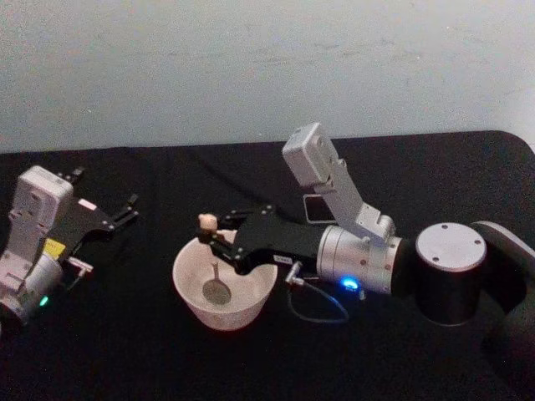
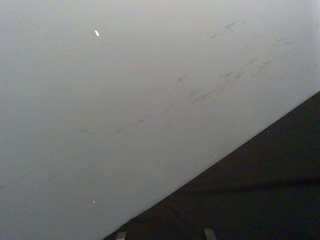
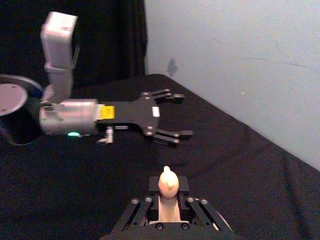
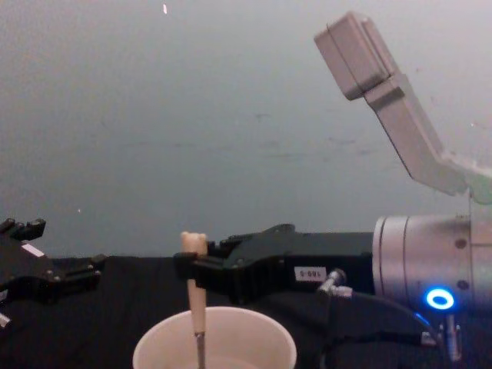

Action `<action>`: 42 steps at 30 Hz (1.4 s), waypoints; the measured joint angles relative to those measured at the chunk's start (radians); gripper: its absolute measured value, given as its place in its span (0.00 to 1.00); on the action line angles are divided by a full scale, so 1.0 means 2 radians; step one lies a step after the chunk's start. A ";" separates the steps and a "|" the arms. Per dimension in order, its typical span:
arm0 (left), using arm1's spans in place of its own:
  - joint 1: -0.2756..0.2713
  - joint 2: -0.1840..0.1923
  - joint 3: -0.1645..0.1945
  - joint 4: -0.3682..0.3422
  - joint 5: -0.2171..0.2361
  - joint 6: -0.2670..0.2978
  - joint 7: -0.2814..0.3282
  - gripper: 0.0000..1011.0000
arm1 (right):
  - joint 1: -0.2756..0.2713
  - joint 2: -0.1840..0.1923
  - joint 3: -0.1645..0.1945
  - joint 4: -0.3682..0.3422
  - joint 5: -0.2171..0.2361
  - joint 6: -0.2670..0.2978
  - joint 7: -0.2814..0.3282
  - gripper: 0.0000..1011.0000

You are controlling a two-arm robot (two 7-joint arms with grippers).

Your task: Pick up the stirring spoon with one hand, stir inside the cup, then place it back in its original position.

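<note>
The cream-white cup stands on the black table near the front middle. The stirring spoon stands upright in it, metal bowl down at the bottom and bear-head handle above the rim. My right gripper reaches in from the right and is shut on the beige handle. From the chest, the spoon dips into the cup with the right gripper clamped just under the bear head. The right wrist view has the handle top between the closed fingers. My left gripper rests open at the far left, away from the cup.
A small dark square holder sits behind the right arm. A pale wall runs behind the table's far edge. The right arm's thin cable hangs in a loop above the cloth. The left gripper spreads open farther off in the right wrist view.
</note>
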 joint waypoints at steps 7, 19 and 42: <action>0.000 0.000 0.000 0.000 0.000 0.000 0.000 0.99 | 0.000 -0.002 0.015 0.005 0.005 0.007 -0.011 0.21; 0.000 0.000 0.000 0.000 0.000 0.000 0.000 0.99 | -0.017 0.014 0.037 -0.024 0.028 0.017 -0.017 0.21; 0.000 0.000 0.000 0.000 0.000 0.000 0.000 0.99 | -0.026 0.016 0.058 -0.050 0.055 0.037 -0.053 0.21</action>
